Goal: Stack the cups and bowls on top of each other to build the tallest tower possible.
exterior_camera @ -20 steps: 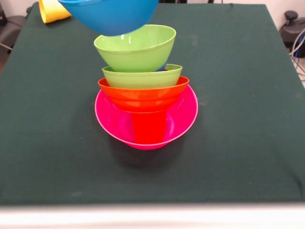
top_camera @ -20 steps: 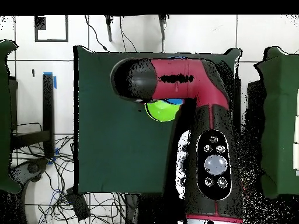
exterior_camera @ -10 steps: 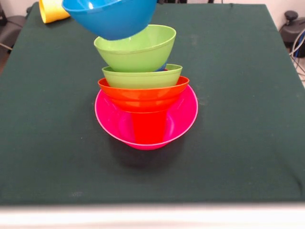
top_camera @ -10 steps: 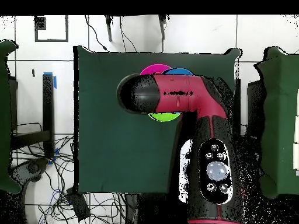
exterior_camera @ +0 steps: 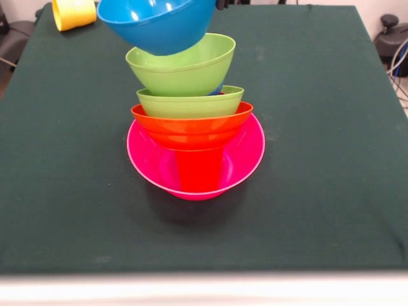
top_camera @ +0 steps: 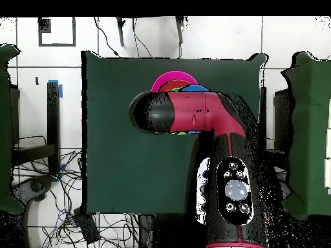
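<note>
Your glossy light blue plastic bowl has slid right and down, now tilted over the upper lime green bowl, top centre. Your hand grips it by the rim; next comes seating it level.

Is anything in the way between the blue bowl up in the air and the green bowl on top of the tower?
Nothing visible is. The blue bowl hangs tilted right above the top green bowl, whose inside looks open.
</note>
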You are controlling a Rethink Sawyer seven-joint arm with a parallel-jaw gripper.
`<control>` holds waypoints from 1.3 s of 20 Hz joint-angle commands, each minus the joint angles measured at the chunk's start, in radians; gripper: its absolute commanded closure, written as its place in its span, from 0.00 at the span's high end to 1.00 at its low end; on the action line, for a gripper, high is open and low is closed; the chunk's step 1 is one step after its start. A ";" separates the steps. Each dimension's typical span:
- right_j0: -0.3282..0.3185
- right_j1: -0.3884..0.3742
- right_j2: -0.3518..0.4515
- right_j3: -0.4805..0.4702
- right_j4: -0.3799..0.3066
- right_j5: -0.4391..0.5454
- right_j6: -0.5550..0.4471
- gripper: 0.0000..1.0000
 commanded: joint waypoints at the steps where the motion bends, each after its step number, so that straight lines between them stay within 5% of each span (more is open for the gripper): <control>1: -0.002 0.001 0.066 0.097 -0.053 -0.022 -0.077 0.00; 26: -0.007 0.023 0.050 0.152 -0.085 -0.160 -0.046 0.00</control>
